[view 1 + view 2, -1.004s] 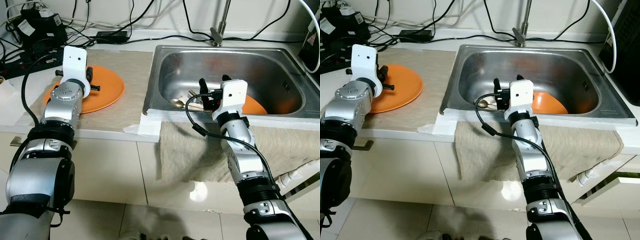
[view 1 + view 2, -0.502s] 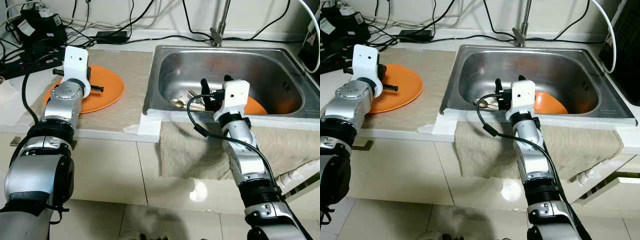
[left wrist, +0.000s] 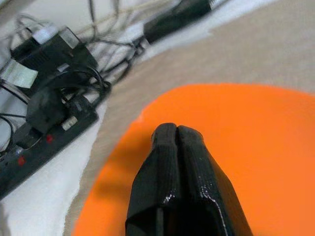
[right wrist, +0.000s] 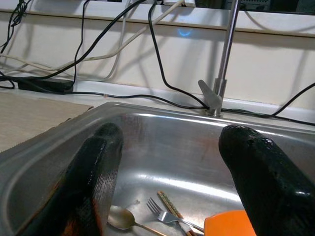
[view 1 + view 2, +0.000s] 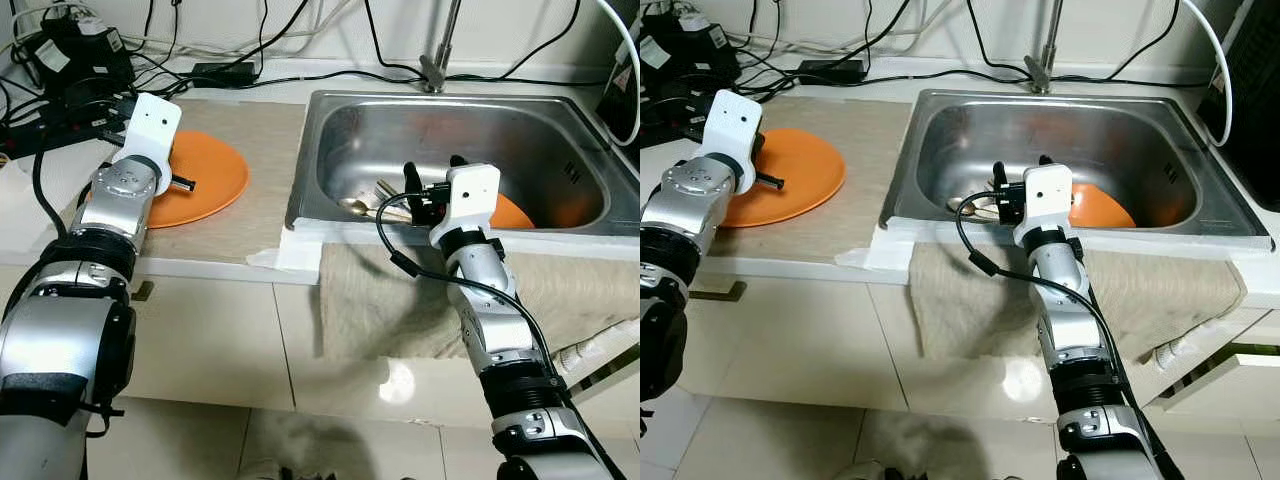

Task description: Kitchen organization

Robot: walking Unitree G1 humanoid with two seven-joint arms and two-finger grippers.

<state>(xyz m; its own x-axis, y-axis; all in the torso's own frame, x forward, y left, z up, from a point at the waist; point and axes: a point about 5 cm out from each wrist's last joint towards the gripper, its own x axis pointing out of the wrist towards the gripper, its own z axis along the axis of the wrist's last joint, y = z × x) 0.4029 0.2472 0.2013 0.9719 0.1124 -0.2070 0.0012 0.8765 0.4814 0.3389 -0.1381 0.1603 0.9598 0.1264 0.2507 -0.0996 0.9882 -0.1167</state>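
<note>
Landmark: sink (image 5: 330, 120). Right gripper (image 4: 172, 167) spread wide over its near rim, aimed at the spoon (image 4: 120, 219) and fork (image 4: 165, 219) inside. Left gripper (image 3: 173, 135) clenched, empty, over the plate (image 5: 205, 180) left of it.

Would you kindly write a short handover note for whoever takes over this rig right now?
Left pincer: shut, empty, over the plate on the counter mat.
Right pincer: open, empty, at the sink's front rim, aimed into it.
In the sink: spoon, fork, a chopstick-like stick and a second orange plate.
Done: one plate is out on the counter.
Left: nothing gripped; sink items remain to be lifted out.
</note>
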